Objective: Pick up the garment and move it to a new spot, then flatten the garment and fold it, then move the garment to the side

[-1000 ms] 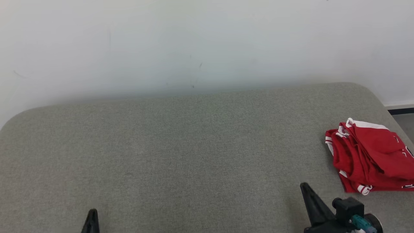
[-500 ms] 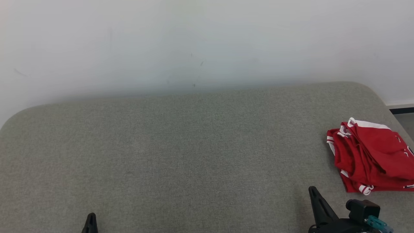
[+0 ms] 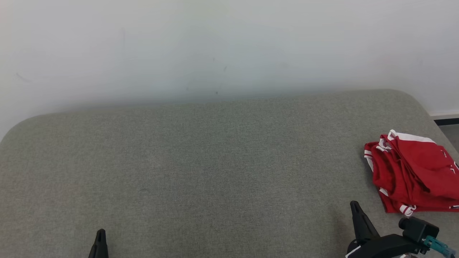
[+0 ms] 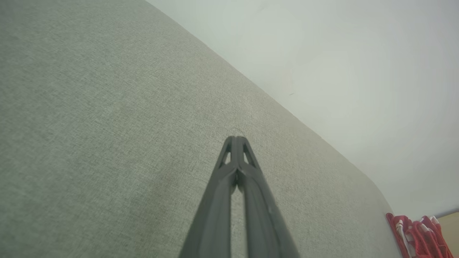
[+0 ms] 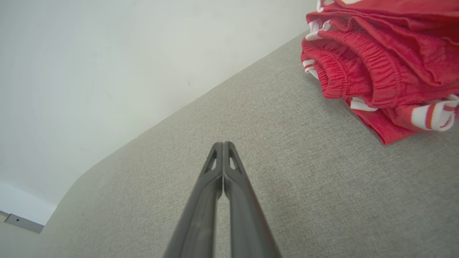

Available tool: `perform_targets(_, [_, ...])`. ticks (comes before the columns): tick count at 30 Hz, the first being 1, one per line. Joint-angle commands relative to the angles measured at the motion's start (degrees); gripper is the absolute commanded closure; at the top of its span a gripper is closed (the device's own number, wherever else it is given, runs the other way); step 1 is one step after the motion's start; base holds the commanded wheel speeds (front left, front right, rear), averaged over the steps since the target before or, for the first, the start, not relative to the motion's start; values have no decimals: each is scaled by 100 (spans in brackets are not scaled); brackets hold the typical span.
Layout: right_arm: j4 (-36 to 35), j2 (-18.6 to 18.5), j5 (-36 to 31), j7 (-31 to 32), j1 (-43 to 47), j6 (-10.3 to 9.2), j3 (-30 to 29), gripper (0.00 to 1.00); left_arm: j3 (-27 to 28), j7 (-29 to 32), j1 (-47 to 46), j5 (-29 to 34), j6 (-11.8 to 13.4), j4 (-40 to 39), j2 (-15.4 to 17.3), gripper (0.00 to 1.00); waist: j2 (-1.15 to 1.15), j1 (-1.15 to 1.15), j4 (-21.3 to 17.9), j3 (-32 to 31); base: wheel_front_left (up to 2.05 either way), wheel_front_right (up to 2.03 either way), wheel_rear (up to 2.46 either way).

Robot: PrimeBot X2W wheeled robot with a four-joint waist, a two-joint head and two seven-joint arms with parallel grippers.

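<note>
A plain white wall backs a broad grey-green woven upholstered pad with rounded far corners. The wall meets the pad along its far edge.

The red knit garment with white striped trim lies on the pad against its right edge, about midway between the near and far edges. It sits in a compact, layered bundle with an elastic waistband showing at the side that faces the pad's middle.

The left gripper hangs over the near edge toward the left corner. Its two dark fingers are pressed together with nothing between them. The right gripper is over the near edge close to the right corner, just beside the garment's near hem but apart from it. Its fingers are likewise closed tip to tip and empty.

Judging by the bundle's neat layers and its place at the side, the fold and the final move look done. If so, the arms need only draw clear.

If the bundle is in fact the starting heap, the next move calls for the right fingers to part, reach the near hem and pinch several layers.

The middle and left of the pad are bare, giving wide room to spread cloth. The right edge is tight, and a careless nudge could push the garment off it.
</note>
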Motion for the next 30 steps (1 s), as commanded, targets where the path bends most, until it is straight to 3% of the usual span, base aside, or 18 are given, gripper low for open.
perform_targets(1, [-136, 12, 257, 50, -113, -3, -89, 100, 5, 57, -161, -274, -20, -106, 41, 100, 0, 0, 4, 6, 0, 0, 0])
perform_targets(30, [-499, 214, 2199, 581, -90, -5, -585, 100, 1, 590, -377, -2293, -70, -226, 61, 100, 0, 0, 62, 87, 0, 0, 0])
